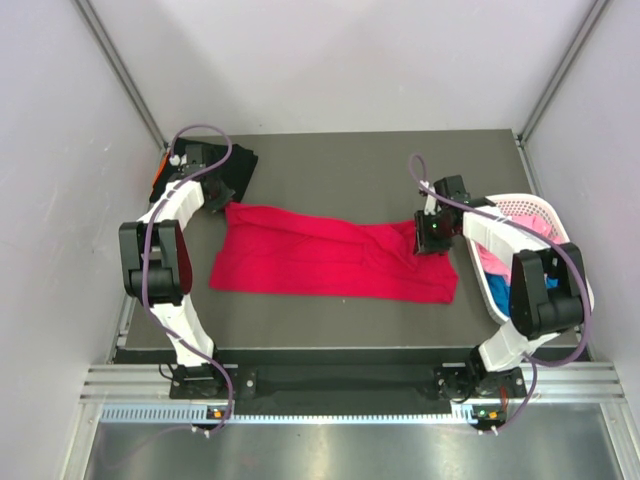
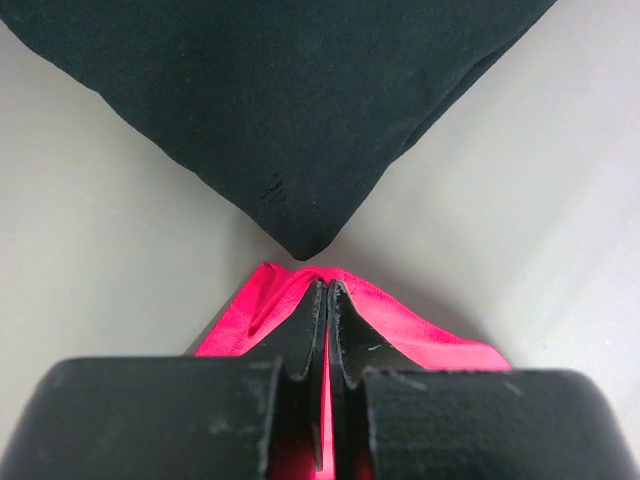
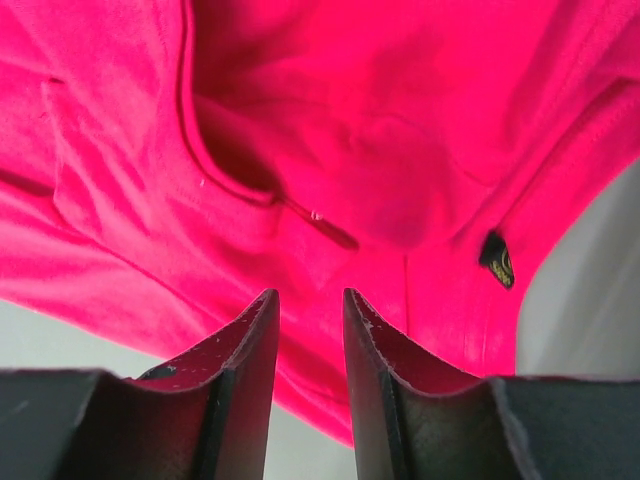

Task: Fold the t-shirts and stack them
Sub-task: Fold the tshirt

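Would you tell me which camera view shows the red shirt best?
The top view: the whole red shirt lies spread out. The left wrist view shows only a corner pinched in the left gripper; the right wrist view shows only creased cloth beyond the open right gripper.

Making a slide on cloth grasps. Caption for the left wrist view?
Left end effector shut on an edge of the red t-shirt, a corner of the black t-shirt just ahead.

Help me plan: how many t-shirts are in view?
5: red shirt spread at centre, black shirt at the far left corner, orange shirt beside it, pink shirt and blue shirt in the basket, maybe hiding more.
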Controlling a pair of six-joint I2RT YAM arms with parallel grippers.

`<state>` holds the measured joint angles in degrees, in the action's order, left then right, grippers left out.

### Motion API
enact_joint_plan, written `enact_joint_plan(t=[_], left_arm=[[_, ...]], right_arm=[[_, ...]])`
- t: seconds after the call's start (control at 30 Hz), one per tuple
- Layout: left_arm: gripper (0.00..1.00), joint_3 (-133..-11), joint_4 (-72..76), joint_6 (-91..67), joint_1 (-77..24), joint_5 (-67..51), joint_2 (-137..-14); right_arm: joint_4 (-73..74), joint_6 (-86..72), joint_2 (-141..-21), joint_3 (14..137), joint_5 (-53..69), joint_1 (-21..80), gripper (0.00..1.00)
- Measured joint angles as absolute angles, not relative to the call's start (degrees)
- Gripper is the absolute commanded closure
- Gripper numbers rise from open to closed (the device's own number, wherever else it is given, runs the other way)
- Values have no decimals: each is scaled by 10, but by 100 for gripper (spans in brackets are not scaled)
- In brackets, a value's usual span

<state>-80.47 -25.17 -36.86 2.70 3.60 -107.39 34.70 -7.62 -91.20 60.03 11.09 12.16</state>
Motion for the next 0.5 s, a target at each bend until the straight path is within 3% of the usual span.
enact_joint_plan(t=[0.5], left_arm=[[100,-809,-250,-369,27,34,-1074]], right_arm=[[295,-75,-955,589,109,121,69]])
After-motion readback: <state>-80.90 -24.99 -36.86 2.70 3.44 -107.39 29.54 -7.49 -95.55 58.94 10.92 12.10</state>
